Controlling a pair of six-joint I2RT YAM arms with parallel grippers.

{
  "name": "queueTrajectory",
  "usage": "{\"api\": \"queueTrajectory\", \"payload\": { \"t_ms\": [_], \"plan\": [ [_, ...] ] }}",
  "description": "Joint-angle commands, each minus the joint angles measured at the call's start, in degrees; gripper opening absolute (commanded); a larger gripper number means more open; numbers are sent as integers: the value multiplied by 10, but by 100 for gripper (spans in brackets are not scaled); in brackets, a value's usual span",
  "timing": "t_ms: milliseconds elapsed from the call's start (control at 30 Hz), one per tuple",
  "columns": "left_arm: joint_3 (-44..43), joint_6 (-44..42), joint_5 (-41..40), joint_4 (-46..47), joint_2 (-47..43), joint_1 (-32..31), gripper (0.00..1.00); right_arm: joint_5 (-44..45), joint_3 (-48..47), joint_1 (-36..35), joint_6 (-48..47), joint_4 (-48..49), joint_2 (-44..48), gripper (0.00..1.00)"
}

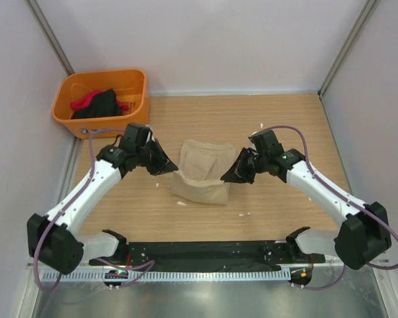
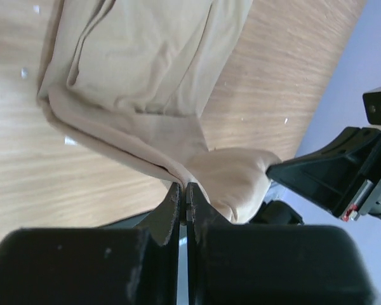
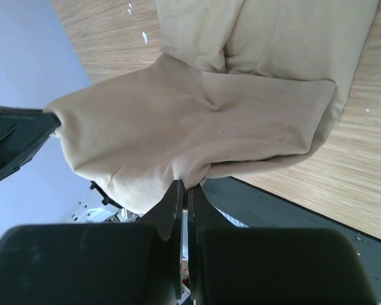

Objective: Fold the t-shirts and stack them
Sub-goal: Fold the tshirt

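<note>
Tan t-shirt (image 1: 200, 171) is held at two points. The left hand (image 2: 183, 189) has its fingers pressed together, pinching a fold of tan cloth at the shirt's left edge. The right hand (image 3: 184, 186) is likewise pressed together, pinching the cloth at the right edge. Both wrist views show the gripped layer lifted clear of the worktop (image 1: 285, 132) and spanning from one hand to the other. The rest of the shirt lies creased on the wood beyond it. Seen from above, the shirt sits near the worktop's centre, between the two hands, as a rough rectangle.

A few white specks lie on the wood nearby. The basket (image 1: 61, 109) stands at the far left corner, well apart from the shirt. A black t-shirt (image 1: 101, 105) and a red t-shirt (image 1: 85, 101) lie bundled inside, the red partly under the black.
</note>
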State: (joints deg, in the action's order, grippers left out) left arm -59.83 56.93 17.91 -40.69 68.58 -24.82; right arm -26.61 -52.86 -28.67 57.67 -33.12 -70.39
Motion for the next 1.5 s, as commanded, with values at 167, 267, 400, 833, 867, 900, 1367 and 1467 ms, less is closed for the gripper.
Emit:
{"api": "queueTrajectory", "payload": {
  "t_ms": [167,267,400,833,867,900,1367,1467],
  "plan": [
    [-109,-67,43,41,136,21,0,-133,-48,77,-46,37,-78,1],
    [-150,-78,49,45,182,30,0,-153,-57,100,-47,51,-105,1],
    [-199,-81,56,51,233,40,0,-172,-64,128,-40,73,-138,1],
    [-340,-78,91,83,371,60,0,-208,-120,179,-5,126,-241,1],
    [-347,-80,92,83,376,60,0,-208,-119,179,-5,126,-242,1],
    [-357,-79,92,85,385,60,0,-210,-118,179,-7,124,-243,1],
    [-397,-67,114,115,413,59,0,-217,-140,188,-32,68,-236,1],
    [-386,-58,107,105,394,58,0,-221,-148,186,-62,28,-233,1]
  ]
}}
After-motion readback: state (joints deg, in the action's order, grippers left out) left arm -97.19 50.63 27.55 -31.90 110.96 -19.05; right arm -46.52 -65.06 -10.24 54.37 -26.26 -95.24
